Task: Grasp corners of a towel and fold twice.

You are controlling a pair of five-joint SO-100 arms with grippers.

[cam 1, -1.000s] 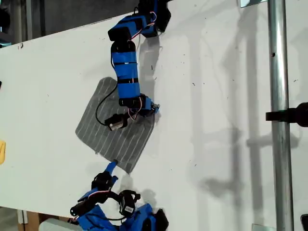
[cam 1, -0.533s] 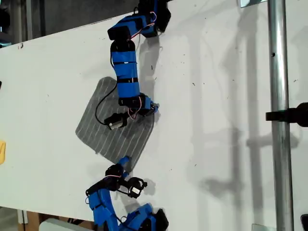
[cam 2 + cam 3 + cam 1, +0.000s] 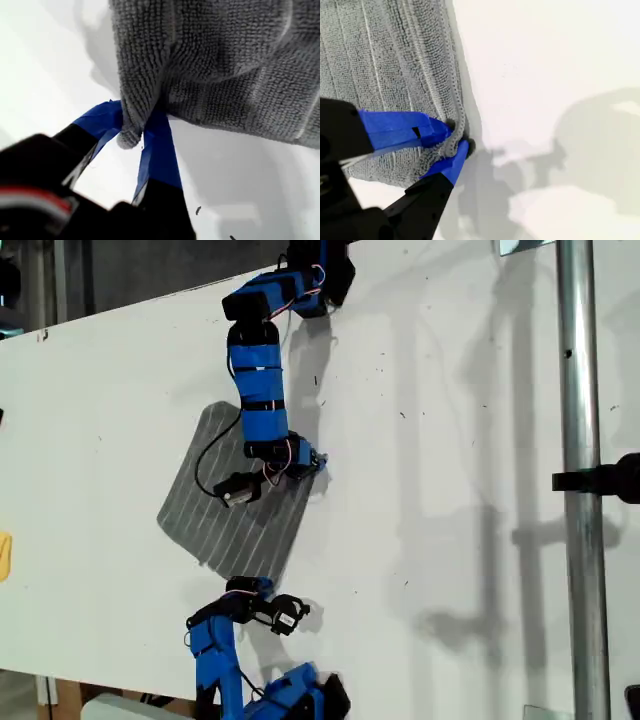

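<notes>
Both hands are pinching towel (image 3: 235, 510) corners: the first hand (image 3: 135, 132) is clamping one, down at the worktop (image 3: 450, 440). The second hand (image 3: 454, 140) is gripping the neighbouring corner along the same edge.

Lab bench: white table (image 3: 450, 390), metal pole (image 3: 580, 490).

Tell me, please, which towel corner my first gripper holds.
The corner lowest in the exterior view; my second gripper pinches the one at that view's right, and two lie free.

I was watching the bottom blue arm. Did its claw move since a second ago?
Yes. In the exterior view that gripper has shifted toward the view's right along the table's near edge, now clamped on the towel's bottom corner.
</notes>
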